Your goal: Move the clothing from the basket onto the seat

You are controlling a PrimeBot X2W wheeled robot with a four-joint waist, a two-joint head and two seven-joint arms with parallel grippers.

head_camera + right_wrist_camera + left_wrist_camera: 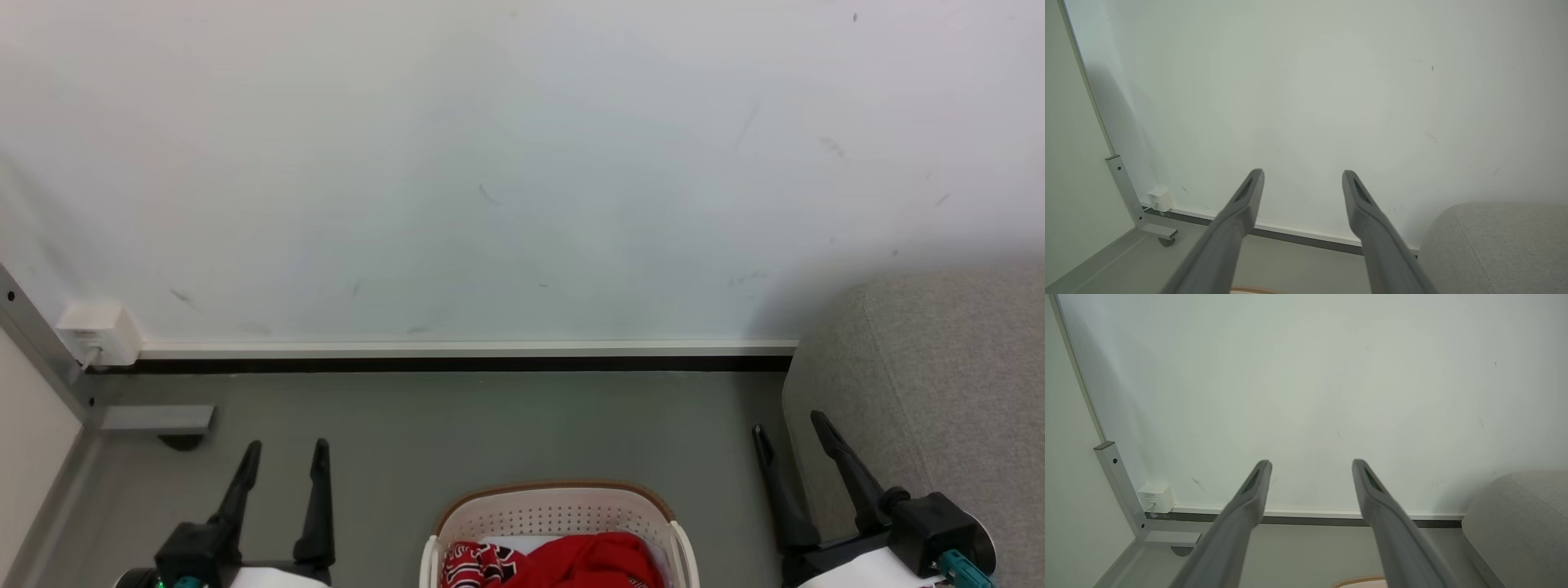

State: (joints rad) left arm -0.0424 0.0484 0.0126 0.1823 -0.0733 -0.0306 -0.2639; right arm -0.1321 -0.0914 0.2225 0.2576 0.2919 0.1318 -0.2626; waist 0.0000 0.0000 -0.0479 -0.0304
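Holding both pairs of jaws wide apart and empty, I am eyeing the red clothing [571, 563] heaped in the basket [555, 510] between them, judging it light, soft and floppy, best pinched at a raised fold, the seat [939, 392] waiting on my right.

Probably a staged test room rather than a real home: scuffed white wall [522, 163], grey floor [490, 425], wheeled partition frame [155, 418], sofa [939, 367], laundry basket [563, 513].
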